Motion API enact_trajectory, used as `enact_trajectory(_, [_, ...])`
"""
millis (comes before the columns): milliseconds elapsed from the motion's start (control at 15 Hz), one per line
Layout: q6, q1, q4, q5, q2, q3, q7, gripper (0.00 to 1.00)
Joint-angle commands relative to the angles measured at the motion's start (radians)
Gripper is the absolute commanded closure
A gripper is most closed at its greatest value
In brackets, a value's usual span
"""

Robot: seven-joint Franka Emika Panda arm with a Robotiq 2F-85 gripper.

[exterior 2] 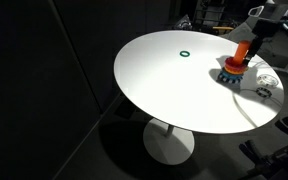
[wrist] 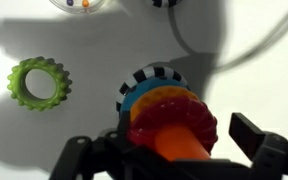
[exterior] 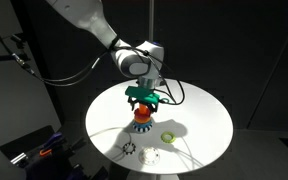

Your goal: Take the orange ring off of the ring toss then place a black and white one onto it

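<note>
The ring toss (exterior: 142,123) stands near the middle of the white table, an orange peg (wrist: 176,140) on a blue base (wrist: 134,97). The orange ring (wrist: 179,112) sits on the peg on top of a yellow-orange ring. A black and white striped rim (wrist: 150,74) shows at the far edge of the base. Another black and white one (wrist: 165,3) lies on the table at the top edge of the wrist view, and shows in an exterior view (exterior: 130,148). My gripper (wrist: 169,150) hangs open just above the peg (exterior 2: 241,52), one finger on each side, holding nothing.
A yellow-green toothed ring (wrist: 41,83) lies on the table beside the stand (exterior: 170,134). A whitish ring (wrist: 82,5) lies near the black and white one. A dark green ring (exterior 2: 185,54) lies far off. The round table (exterior 2: 174,85) drops off all around.
</note>
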Motion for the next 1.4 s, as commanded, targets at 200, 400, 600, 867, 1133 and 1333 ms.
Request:
enact_trajectory(200, [-0.022, 0.018, 0.017, -0.001, 0.009, -0.007, 0.018, 0.00])
enact_trajectory(400, [-0.012, 0.026, 0.011, -0.009, 0.014, -0.008, 0.022, 0.00])
enact_trajectory(600, [0.005, 0.037, 0.003, -0.020, 0.022, -0.011, 0.031, 0.00])
enact_trajectory(867, [0.023, 0.048, -0.004, -0.029, 0.032, -0.013, 0.035, 0.00])
enact_trajectory(1133, [0.048, 0.056, -0.007, -0.038, 0.038, -0.014, 0.042, 0.00])
enact_trajectory(1333, [0.081, 0.063, -0.009, -0.055, 0.043, -0.017, 0.059, 0.00])
